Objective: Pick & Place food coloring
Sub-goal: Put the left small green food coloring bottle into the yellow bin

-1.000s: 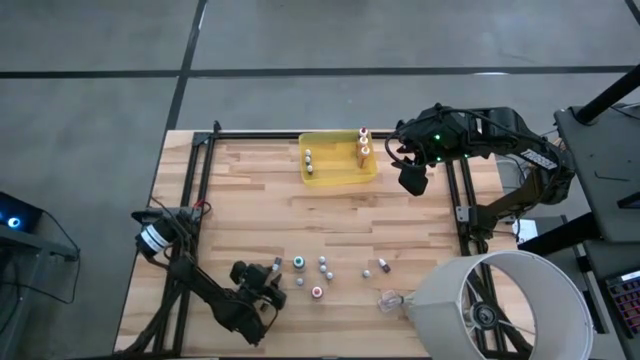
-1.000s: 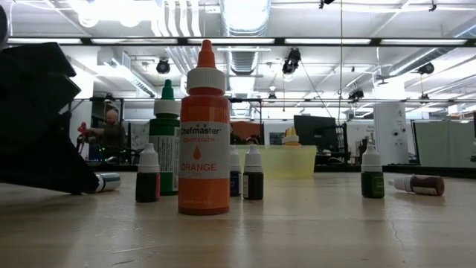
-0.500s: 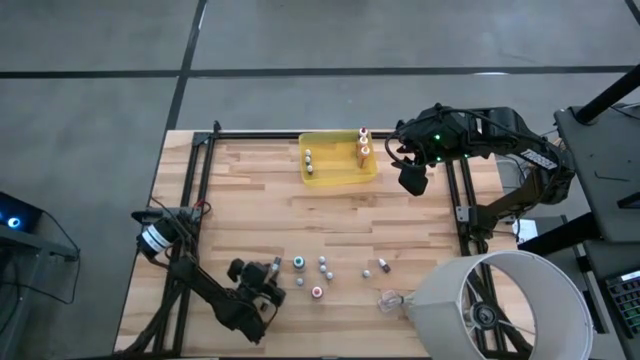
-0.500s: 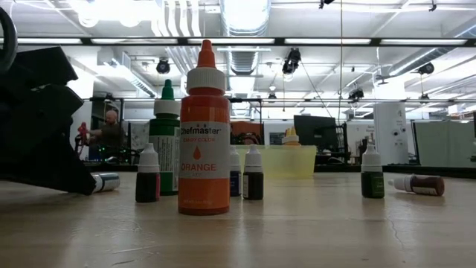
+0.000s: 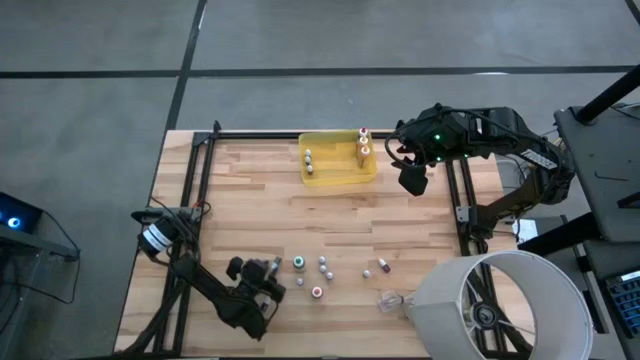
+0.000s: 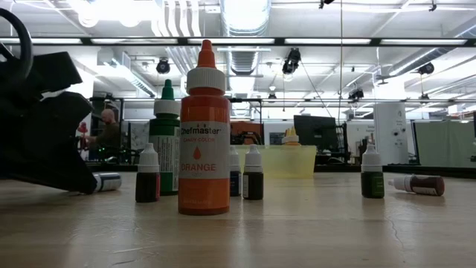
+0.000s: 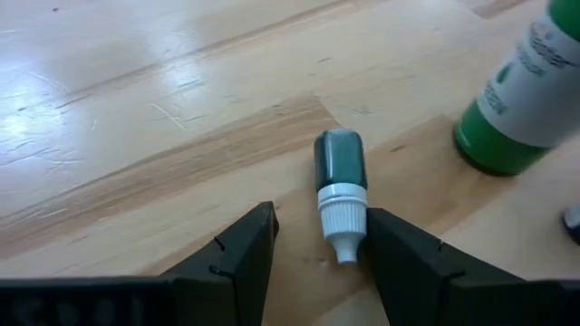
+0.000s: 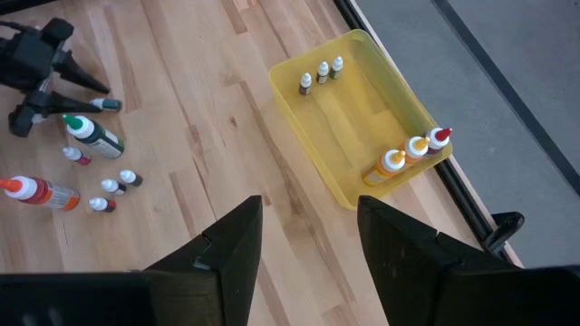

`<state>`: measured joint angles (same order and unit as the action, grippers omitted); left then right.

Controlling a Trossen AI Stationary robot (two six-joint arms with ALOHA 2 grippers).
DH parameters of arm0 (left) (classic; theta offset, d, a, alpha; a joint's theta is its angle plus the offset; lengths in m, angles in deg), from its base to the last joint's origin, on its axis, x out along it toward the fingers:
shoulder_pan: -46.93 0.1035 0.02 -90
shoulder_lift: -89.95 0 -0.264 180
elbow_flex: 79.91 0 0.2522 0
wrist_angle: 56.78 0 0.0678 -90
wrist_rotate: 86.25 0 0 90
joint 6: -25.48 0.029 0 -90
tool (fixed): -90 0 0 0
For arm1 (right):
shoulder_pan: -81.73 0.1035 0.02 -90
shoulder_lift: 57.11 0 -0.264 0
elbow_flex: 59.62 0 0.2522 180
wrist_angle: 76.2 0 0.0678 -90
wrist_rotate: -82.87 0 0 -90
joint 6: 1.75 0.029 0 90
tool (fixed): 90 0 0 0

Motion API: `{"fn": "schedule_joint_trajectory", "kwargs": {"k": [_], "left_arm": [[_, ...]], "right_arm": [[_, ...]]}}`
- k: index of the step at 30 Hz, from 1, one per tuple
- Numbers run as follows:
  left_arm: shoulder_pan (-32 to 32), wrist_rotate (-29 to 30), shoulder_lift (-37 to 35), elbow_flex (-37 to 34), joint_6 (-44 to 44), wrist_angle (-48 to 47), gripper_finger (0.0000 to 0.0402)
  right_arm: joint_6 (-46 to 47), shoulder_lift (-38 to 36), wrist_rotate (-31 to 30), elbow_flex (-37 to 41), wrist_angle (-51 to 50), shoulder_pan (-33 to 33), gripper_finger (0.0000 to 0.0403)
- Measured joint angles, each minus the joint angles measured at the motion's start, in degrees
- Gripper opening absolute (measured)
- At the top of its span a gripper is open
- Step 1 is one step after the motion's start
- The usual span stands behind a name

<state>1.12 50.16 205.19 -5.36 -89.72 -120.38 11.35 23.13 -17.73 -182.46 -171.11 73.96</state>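
Several tiny food coloring bottles (image 5: 323, 268) stand on their bases on the wood near the table's front edge. The low view shows a big orange one (image 6: 204, 141) and a green one (image 6: 165, 141). More stand in the yellow tray (image 5: 338, 172) at the far edge. My left gripper (image 7: 319, 217) is low at the near left, open. Its fingers stand on either side of a small dark-green bottle (image 7: 340, 172) that lies on its side, white cap toward me. My right gripper (image 8: 308, 204) hangs open and empty high over the far right (image 5: 410, 180).
A white lampshade (image 5: 500, 305) overhangs the near right corner, with a clear plastic scrap (image 5: 388, 298) beside it. A brown bottle (image 6: 420, 184) lies on its side to the right. Black frame rails (image 5: 195, 190) run along the table's left, right and far edges.
My left gripper has tipped a little where it stands over the lying bottle. Its fingers stay equally wide. The bottle has not moved.
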Motion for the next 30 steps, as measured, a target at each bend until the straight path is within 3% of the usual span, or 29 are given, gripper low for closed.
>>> {"fn": "schedule_joint_trajectory", "kwargs": {"k": [30], "left_arm": [[1.0,5.3,0.1,-4.4,-0.4,2.1,0.0139]], "right_arm": [[0.0,0.0,0.0,0.0,0.0,0.0,0.0173]]}}
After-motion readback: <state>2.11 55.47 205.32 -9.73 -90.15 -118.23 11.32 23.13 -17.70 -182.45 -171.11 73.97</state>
